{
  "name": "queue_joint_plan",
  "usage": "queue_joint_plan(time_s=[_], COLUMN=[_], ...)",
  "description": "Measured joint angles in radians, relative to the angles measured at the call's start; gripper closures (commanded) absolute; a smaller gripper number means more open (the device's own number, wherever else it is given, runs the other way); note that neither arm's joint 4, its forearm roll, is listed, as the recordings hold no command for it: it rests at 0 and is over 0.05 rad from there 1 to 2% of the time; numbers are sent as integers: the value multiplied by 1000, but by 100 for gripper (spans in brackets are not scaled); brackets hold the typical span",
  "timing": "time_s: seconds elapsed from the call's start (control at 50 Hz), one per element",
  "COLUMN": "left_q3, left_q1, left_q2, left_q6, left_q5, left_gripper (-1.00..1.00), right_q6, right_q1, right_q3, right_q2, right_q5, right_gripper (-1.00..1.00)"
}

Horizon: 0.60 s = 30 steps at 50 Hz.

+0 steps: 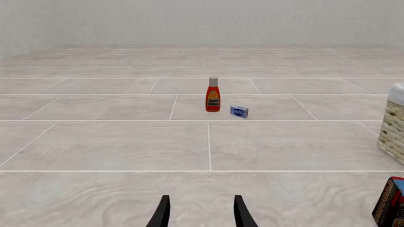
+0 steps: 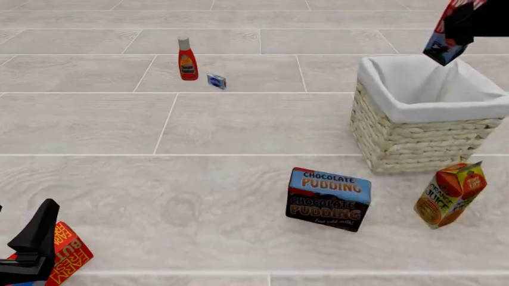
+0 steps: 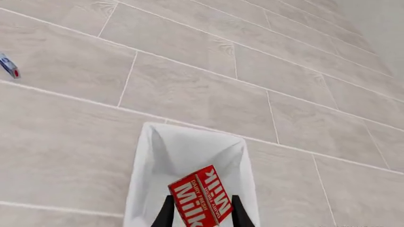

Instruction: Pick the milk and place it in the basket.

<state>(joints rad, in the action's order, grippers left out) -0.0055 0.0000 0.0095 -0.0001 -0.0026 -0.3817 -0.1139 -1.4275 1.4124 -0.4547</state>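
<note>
The milk (image 3: 200,196), red with white lettering, sits between the fingers of my right gripper (image 3: 202,199), which is shut on it. In the front view the milk (image 2: 444,44) hangs tilted above the far right corner of the basket (image 2: 413,143), a woven cream basket with a white cloth lining (image 3: 183,156). The right gripper (image 2: 469,21) is at the top right edge of that view. My left gripper (image 1: 202,198) is open with nothing between its fingers, low over the floor at the near left (image 2: 36,238).
A red ketchup bottle (image 2: 187,59) and a small blue box (image 2: 216,81) stand at the far left. A chocolate pudding box (image 2: 328,198) and an orange juice carton (image 2: 451,195) stand in front of the basket. A red-orange packet (image 2: 70,253) lies by the left gripper.
</note>
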Motion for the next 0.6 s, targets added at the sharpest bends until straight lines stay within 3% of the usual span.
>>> queue_joint_plan(time_s=[0.6], left_q3=[0], left_q1=[0], left_q2=[0], left_q6=[0], left_q5=[0], left_gripper=[-100], right_q6=[-44], right_q1=[-60], right_q3=[12], right_q2=[93], right_q5=[108], right_gripper=[100])
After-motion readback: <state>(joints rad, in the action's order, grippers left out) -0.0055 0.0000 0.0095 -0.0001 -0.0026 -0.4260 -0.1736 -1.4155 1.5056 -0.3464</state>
